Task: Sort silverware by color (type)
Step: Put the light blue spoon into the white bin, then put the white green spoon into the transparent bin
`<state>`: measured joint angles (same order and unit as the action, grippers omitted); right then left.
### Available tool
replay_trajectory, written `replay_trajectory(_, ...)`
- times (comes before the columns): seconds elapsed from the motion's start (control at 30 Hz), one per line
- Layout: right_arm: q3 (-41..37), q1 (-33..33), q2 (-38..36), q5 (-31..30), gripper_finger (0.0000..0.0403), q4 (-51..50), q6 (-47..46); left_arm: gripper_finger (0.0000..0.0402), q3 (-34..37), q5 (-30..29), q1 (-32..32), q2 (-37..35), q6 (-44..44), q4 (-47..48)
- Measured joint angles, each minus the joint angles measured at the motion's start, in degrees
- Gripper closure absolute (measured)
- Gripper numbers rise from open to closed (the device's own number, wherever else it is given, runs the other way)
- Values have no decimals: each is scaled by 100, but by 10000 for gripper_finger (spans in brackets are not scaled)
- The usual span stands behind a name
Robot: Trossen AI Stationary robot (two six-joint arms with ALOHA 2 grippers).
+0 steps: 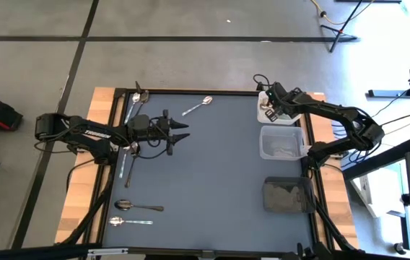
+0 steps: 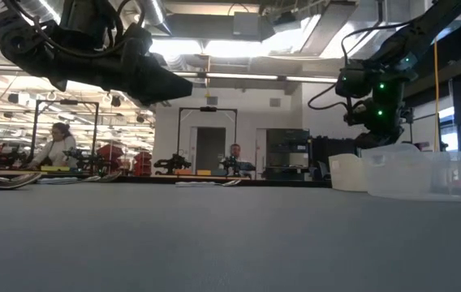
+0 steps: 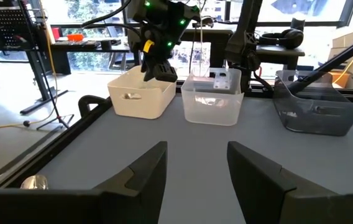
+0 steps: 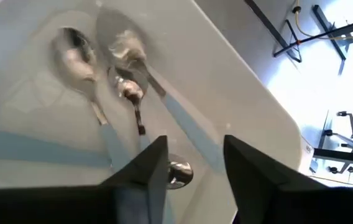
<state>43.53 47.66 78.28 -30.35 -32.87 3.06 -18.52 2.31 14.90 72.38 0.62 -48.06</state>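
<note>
The right gripper (image 4: 189,165) hangs just over the white bin (image 1: 268,114), jaws apart and holding nothing. Spoons (image 4: 77,56) lie in that bin. If it goes lower, it could bump them. The left gripper (image 1: 183,131) waits far from the bin, jaws part open, empty.

The table (image 1: 212,166) carries a dark grey mat with wood showing at its left and right edges. On it, three bins line the right side: white bin (image 1: 268,110), clear bin (image 1: 282,142), dark bin (image 1: 288,195). Spoons lie loose: three (image 1: 198,106) near the far edge, some under the left arm, two (image 1: 136,207) at the near left.
</note>
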Motion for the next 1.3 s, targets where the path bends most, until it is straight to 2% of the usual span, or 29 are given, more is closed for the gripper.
replay_trajectory(0.13, 0, -1, -5, 34, 231, 25, 6, 239, 0, -348, -2, 0, 0, -18)
replay_trajectory(0.37, -2, -286, -566, 87, 228, 66, -97, 239, 0, -1049, -1, 0, 281, -45)
replay_trajectory(0.57, -2, -986, -1268, 801, 228, 649, -368, 239, 0, -1037, -4, 0, 446, 78)
replay_trajectory(0.8, -297, -2064, -1256, 1295, 228, 2826, -186, 239, 4, -1274, 26, 0, 448, 483)
replay_trajectory(0.93, -909, -2480, -1239, 1370, 228, 4598, 103, 239, -146, -1272, 198, 47, 344, 1003)
replay_trajectory(1.0, -1226, -2609, -1241, 1404, 228, 5573, 202, 239, -390, -1272, 328, 120, 225, 1614)
replay_trajectory(1.13, -1667, -2771, -1241, 1971, 228, 6864, 312, 239, -1115, -1271, 601, 558, 149, 2723)
replay_trajectory(1.3, -1729, -2870, -1241, 2551, 228, 7045, 362, 239, -2283, -1064, 1060, 1448, 142, 4000)
